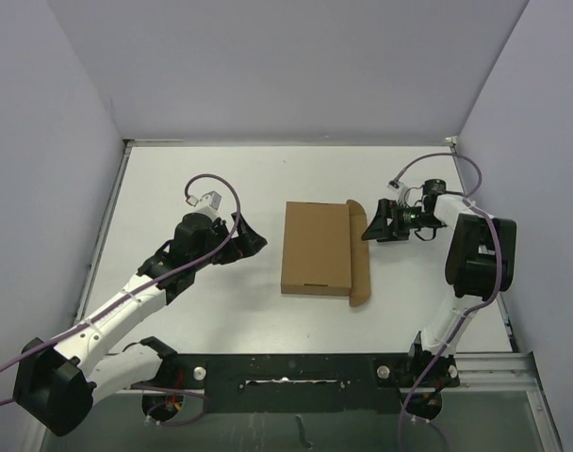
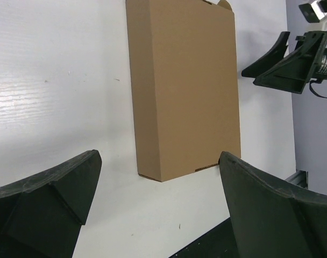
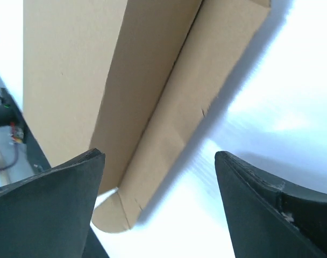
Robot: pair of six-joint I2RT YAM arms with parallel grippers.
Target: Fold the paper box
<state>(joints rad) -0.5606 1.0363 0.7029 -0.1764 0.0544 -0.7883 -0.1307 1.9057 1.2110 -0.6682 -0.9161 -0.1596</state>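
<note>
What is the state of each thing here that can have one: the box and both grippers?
paper box: lying flat on the table, lid down; long flap on its right side sticks out, not tucked in.
left gripper: fingers wide open, empty, apart from the box.
right gripper: fingers wide open, empty, close to the flap.
</note>
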